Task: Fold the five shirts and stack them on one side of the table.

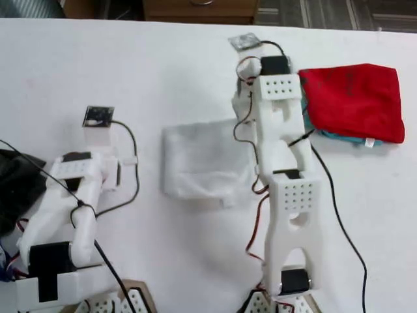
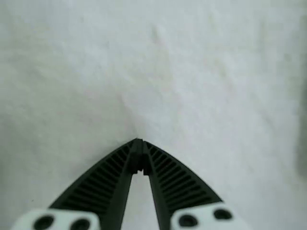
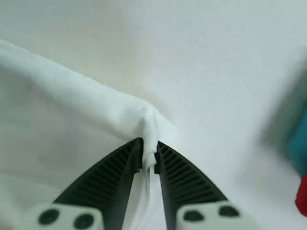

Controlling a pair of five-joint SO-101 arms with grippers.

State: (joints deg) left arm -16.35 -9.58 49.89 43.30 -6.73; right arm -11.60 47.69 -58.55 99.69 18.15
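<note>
Two already lie stacked, seemingly red shirt (image 1: 352, 98) over teal shirt (image 1: 335, 136), while the right gripper (image 3: 149, 153), clamped on an edge of the mid-table white shirt (image 1: 195, 166), must next draw it across; left gripper (image 2: 138, 153) rests closed.

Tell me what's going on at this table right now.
Two robot arms are partway through a shirt-folding job. The right end effector is shut on an edge of the white shirt, which lies mid-table. The left end effector is shut on nothing, over a bare part of the table. A folded red shirt lies on top of a teal shirt at the right side.
</note>
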